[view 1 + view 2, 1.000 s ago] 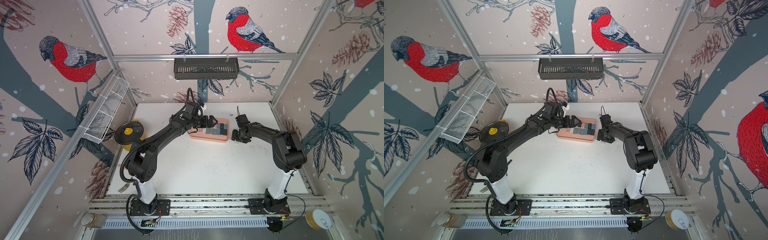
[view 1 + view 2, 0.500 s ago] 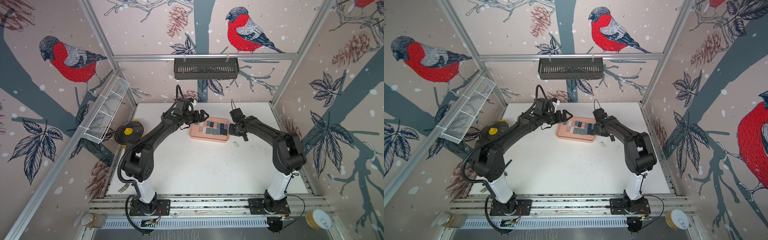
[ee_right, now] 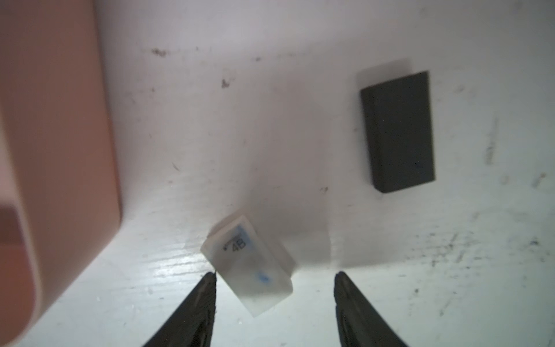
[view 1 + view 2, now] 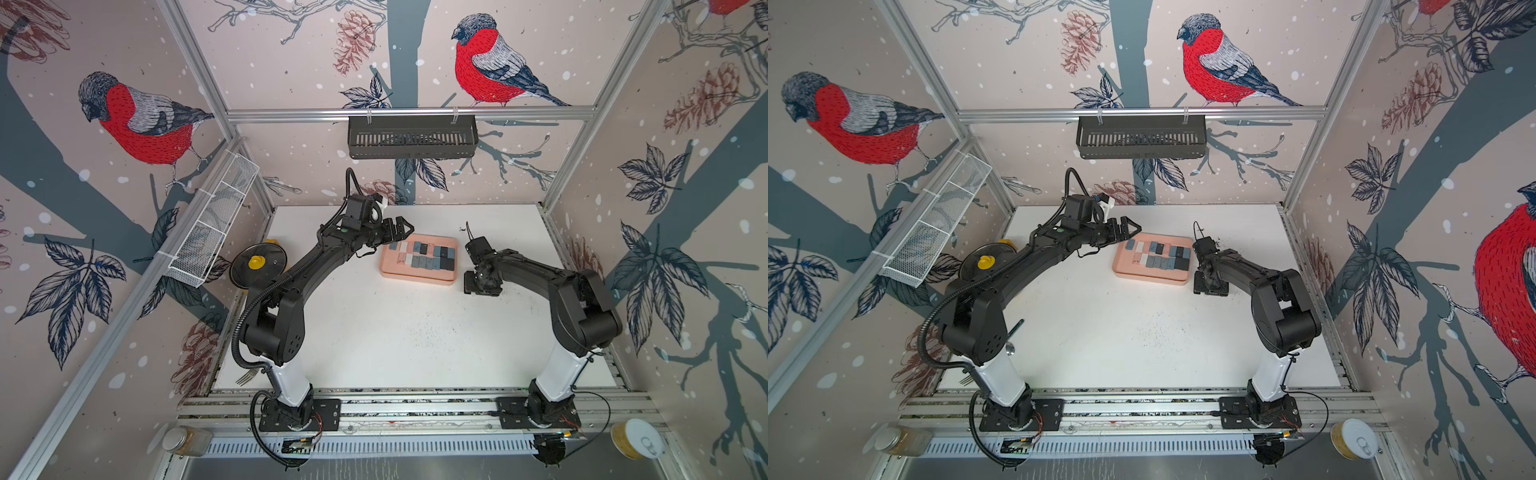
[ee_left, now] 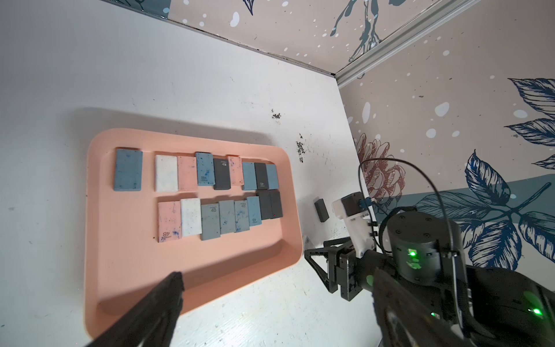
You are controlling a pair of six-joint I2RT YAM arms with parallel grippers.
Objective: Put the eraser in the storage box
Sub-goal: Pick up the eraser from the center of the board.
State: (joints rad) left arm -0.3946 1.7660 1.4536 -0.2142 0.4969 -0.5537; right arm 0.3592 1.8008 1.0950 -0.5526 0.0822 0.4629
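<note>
Here, the left hand (image 4: pixel 404 232) hangs near the far left corner of the storage box (image 5: pixel 192 264), jaws spread wide and holding nothing. If both arms meet over the box, it could crowd the drop. The box sits mid-width on the counter (image 4: pixel 395 332), toward its far edge. Two rows of erasers (image 5: pixel 210 222) already lie inside, so a loose release might land on them.

Just off the box's right side, on bare counter, lies the white eraser (image 3: pixel 250 264), beneath the right hand (image 3: pixel 275 275). That hand's jaws stand apart around the eraser, not clamped. One fingertip (image 3: pixel 210 281) is close to a corner, so closing may spin or squirt the eraser out. Its long axis slants across the gap, with the "4B" end pointing away from the wrist and toward the box. Toward the far right corner lies a black eraser (image 3: pixel 398 132), which a sweep could knock.
</note>
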